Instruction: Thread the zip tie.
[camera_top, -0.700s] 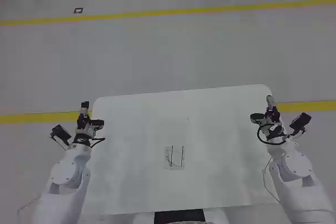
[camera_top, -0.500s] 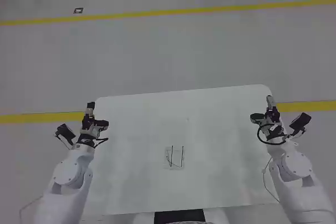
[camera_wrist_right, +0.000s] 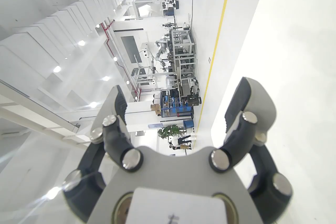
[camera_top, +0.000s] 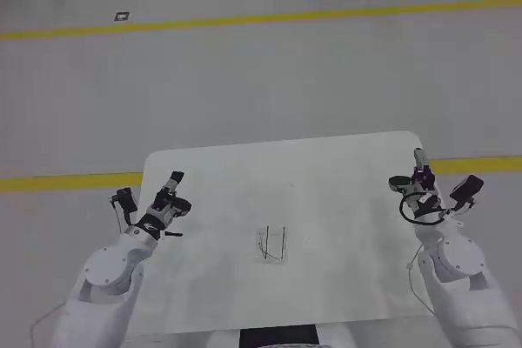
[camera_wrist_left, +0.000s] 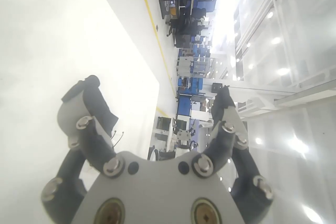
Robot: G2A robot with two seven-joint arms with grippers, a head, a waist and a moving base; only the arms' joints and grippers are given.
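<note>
My left jaws, spread wide and empty, have swung inward and now hang over the worktop's (camera_top: 348, 165) left edge. My right jaws stay wide at the right edge. The zip tie (camera_top: 267, 243) lies mid-worktop, well apart from both.

White table (camera_top: 348, 187) with, seemingly, zip ties (camera_top: 275, 244)
</note>
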